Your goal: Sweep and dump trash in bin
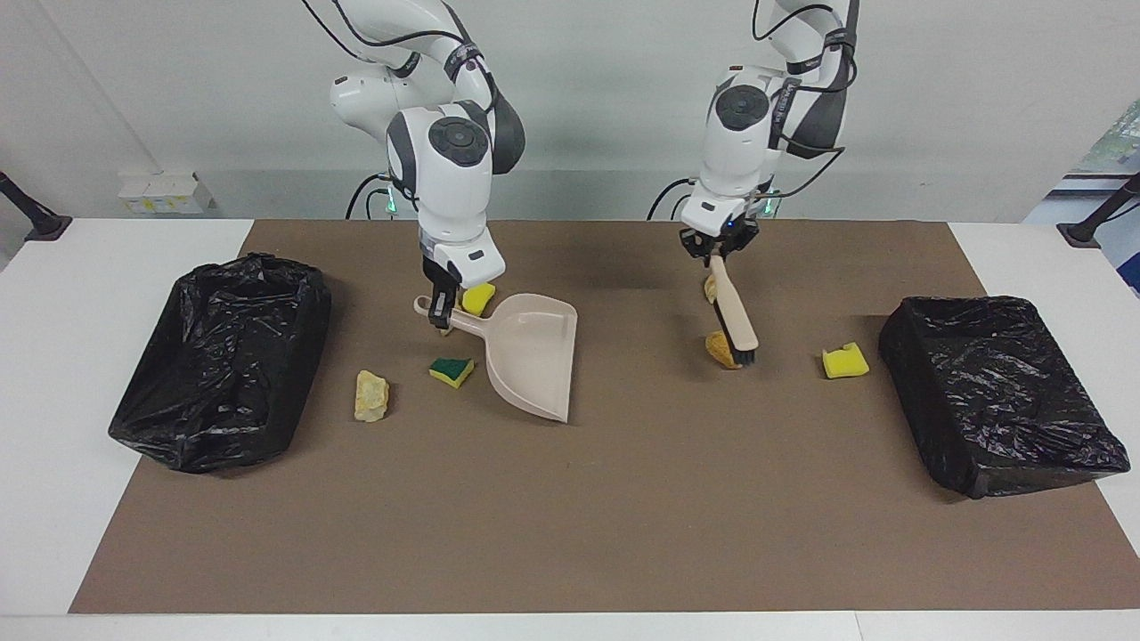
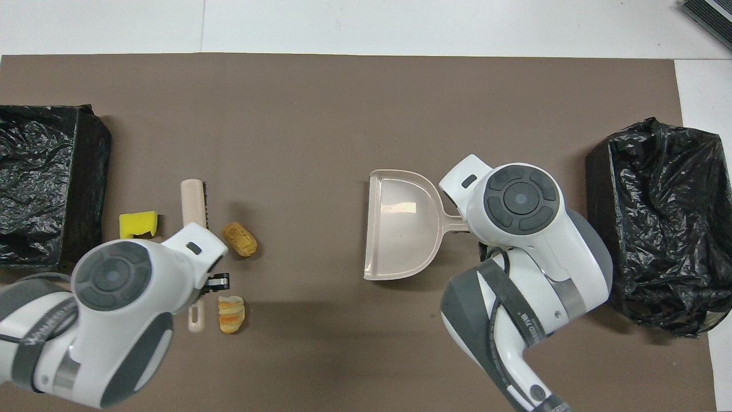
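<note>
My right gripper (image 1: 440, 309) is shut on the handle of the beige dustpan (image 1: 533, 356) (image 2: 400, 229), which tilts with its lip low over the mat. My left gripper (image 1: 720, 254) is shut on the beige brush (image 1: 736, 312) (image 2: 192, 200). Its bristles hang beside a tan bread chunk (image 1: 720, 349) (image 2: 240, 239). A striped chunk (image 2: 231, 314) and a yellow sponge piece (image 1: 844, 361) (image 2: 137, 224) lie close by. Beside the dustpan lie a green-backed sponge (image 1: 451, 370), a yellow sponge (image 1: 478, 296) and a pale chunk (image 1: 371, 395).
A black-bagged bin (image 1: 218, 356) (image 2: 657, 229) stands at the right arm's end of the brown mat. A second black-bagged bin (image 1: 997, 392) (image 2: 40, 189) stands at the left arm's end, next to the yellow sponge piece.
</note>
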### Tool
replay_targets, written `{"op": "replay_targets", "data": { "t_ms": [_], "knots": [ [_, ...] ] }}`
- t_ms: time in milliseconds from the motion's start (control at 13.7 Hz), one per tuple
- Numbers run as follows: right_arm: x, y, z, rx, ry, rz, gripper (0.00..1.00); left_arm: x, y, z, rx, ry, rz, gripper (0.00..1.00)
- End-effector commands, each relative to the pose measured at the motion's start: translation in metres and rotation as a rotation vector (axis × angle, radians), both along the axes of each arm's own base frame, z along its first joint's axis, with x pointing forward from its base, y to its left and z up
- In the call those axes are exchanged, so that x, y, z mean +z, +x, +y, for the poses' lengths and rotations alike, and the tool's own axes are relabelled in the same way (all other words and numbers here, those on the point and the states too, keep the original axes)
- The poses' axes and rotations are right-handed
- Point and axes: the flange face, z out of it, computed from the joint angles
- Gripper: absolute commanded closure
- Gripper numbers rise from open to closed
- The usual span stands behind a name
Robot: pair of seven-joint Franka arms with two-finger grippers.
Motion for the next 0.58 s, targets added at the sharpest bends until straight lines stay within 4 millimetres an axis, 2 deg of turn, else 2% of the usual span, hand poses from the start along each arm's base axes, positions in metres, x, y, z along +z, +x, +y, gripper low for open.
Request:
{"op": "replay_targets", "data": {
  "t_ms": [0, 146, 291, 510],
  "knots": [
    [0.007, -0.006, 0.016, 0.025, 0.041, -0.021, 1.00, 0.000, 0.049, 0.071, -0.051, -0.011, 0.010, 1.00],
    [-0.009, -0.013, 0.045, 0.054, 0.059, -0.015, 1.00, -0.010, 0.080, 0.120, -0.054, -0.005, 0.034, 1.00],
    [-0.015, -0.016, 0.058, 0.071, 0.061, -0.013, 1.00, -0.022, 0.086, 0.133, -0.095, 0.073, 0.057, 1.00],
    [-0.028, -0.021, 0.070, 0.060, 0.065, -0.012, 1.00, -0.041, 0.078, 0.145, -0.075, 0.079, 0.099, 1.00]
  ]
}}
